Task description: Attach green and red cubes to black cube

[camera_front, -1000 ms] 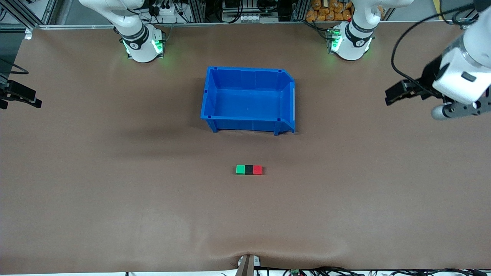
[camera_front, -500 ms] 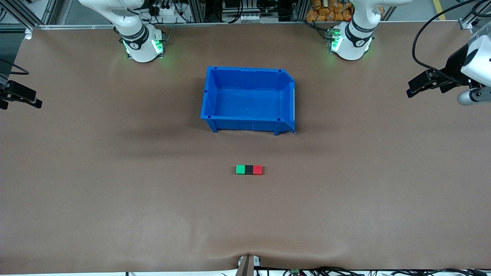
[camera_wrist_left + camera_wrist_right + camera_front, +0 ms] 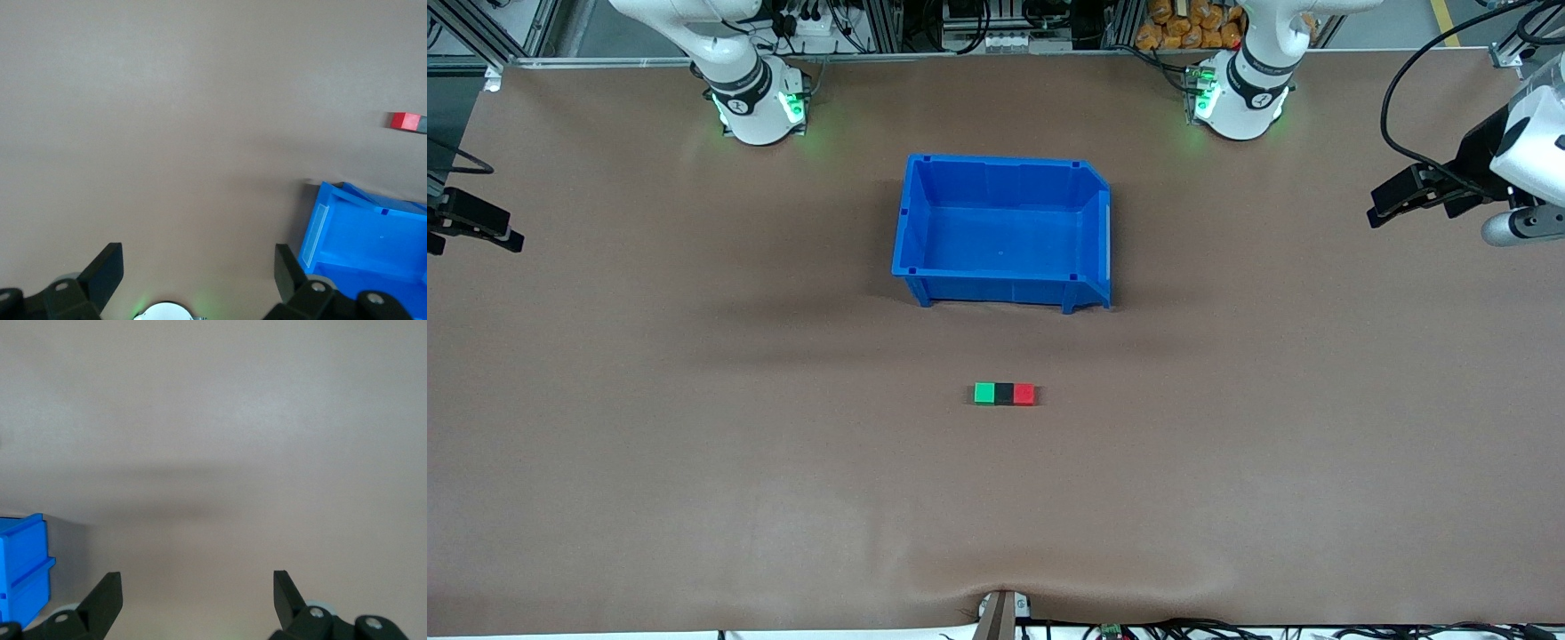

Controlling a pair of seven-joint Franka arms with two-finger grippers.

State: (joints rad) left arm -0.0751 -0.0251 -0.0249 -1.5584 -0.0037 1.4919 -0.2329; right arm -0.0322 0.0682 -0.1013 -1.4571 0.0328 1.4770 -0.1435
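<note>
1. Green cube point(image 3: 984, 393), black cube point(image 3: 1004, 394) and red cube point(image 3: 1024, 394) sit in one tight row on the table point(image 3: 694, 462), black in the middle, touching both neighbours; green toward the right arm's end, red toward the left arm's end. Looks already joined
2. Row lies nearer the front camera than the blue bin point(image 3: 1001, 228), clear of it. Bin looks empty
3. Left wrist view catches the red cube point(image 3: 405, 121) with a sliver of black next to it, plus a bin corner point(image 3: 360, 230)
4. Left gripper point(image 3: 197, 280) is over bare table at the left arm's end, jaws spread wide, nothing held
5. Right gripper point(image 3: 197, 600) is over bare table at the right arm's end, jaws equally wide, empty; only a black bit shows at the front view's edge. Both arms look parked
6. Handling guess: cubes are tiny, rigid, very light, smooth-faced, so likely to skid or tip if nudged. If regripping, pinch two opposite free side faces, not along the joint axis; whether the bond resists a pull, cannot tell
7. No brand, label or readable writing on cubes or bin
</note>
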